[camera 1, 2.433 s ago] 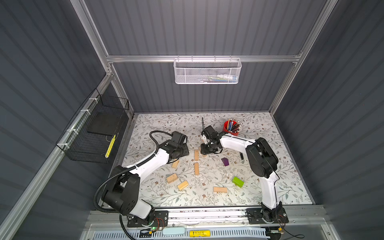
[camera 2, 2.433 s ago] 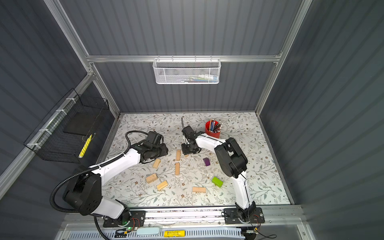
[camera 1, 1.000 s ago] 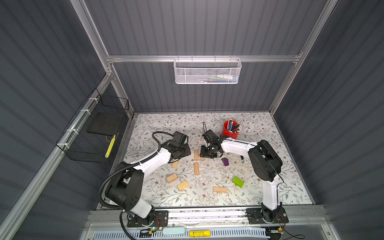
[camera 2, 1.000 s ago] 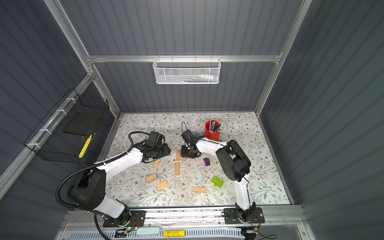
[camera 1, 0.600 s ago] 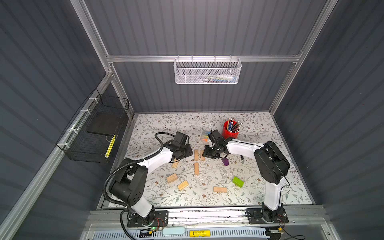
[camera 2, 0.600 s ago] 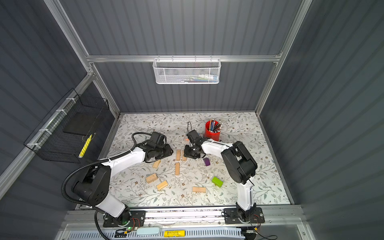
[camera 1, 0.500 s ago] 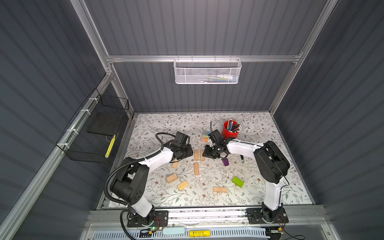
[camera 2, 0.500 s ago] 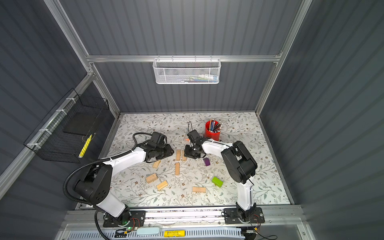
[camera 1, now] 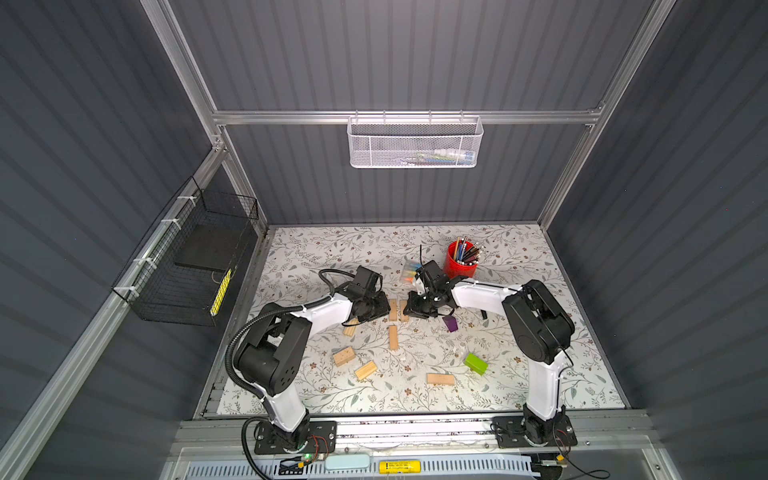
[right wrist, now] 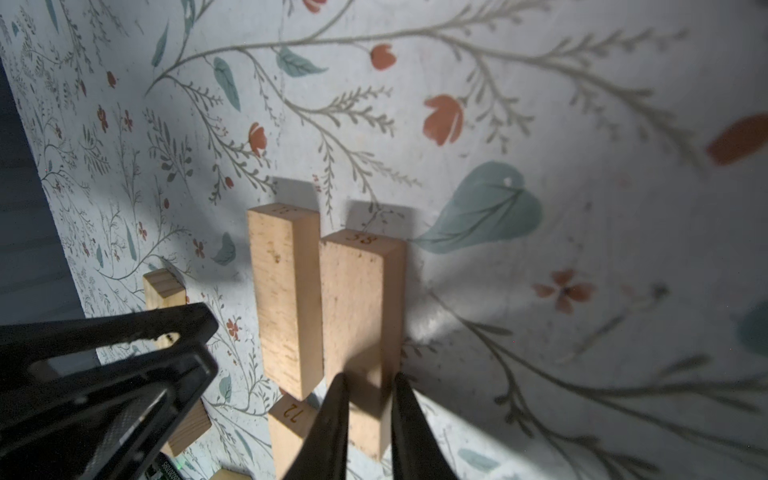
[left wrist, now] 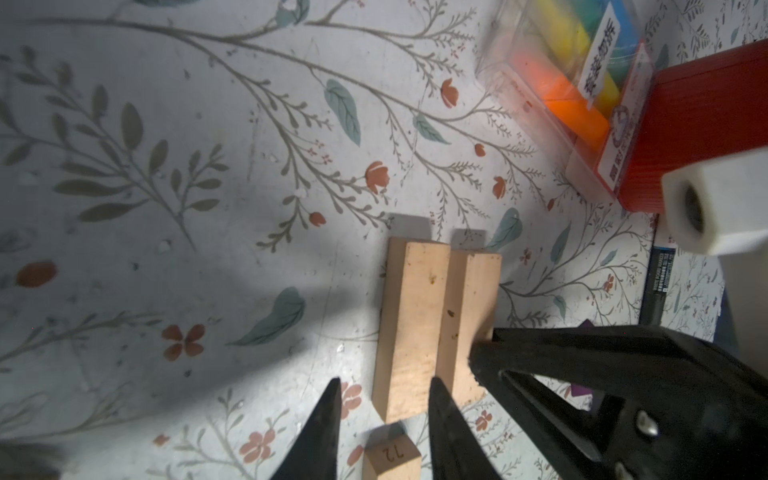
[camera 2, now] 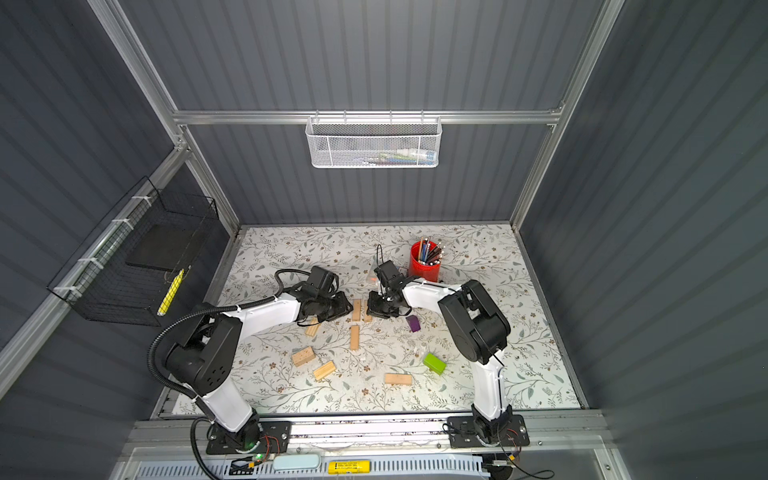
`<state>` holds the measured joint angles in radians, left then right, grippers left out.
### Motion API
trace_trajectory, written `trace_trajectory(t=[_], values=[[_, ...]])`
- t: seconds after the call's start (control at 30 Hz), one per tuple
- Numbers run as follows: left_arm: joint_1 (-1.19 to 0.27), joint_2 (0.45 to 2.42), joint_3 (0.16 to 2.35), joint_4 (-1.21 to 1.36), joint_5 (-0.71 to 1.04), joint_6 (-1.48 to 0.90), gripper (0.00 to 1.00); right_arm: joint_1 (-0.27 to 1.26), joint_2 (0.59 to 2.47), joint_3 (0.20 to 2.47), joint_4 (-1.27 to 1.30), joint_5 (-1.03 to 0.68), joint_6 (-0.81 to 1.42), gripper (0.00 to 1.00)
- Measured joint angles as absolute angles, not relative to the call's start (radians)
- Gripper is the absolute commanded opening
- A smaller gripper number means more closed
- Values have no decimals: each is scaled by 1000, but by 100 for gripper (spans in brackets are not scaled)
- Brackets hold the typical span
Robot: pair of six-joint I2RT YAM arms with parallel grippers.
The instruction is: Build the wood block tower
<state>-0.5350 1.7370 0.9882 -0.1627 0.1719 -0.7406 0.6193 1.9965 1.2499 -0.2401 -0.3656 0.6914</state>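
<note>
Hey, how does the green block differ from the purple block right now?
Colour: the green block is lime, the purple block dark. Place: the purple block lies close beside the right gripper, whose jaws are closing by a tan block; the green block lies nearer the front edge, well away from that gripper. Both rest loose on the mat, neither stacked.

Left arm (camera 1: 320, 309), right arm (camera 1: 482, 297): white links, black joints; corrugated black cable (camera 1: 229, 353).

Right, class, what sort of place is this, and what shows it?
Most likely a robotics lab test cell: grey panelled walls on an aluminium frame, a left arm and right arm bolted along the front, and a floral tabletop staged with wood blocks.
</note>
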Motion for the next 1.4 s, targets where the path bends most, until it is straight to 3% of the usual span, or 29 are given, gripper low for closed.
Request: trace_trajectory(t=[0.8,1.4], values=[[-535,1835,1036,-118,192,-742,25,618,2025,1281,-226,-393,669,17],[-535,1850,1053,-118,215,-712,24,622,2008,1243,-178,-381,727,14]])
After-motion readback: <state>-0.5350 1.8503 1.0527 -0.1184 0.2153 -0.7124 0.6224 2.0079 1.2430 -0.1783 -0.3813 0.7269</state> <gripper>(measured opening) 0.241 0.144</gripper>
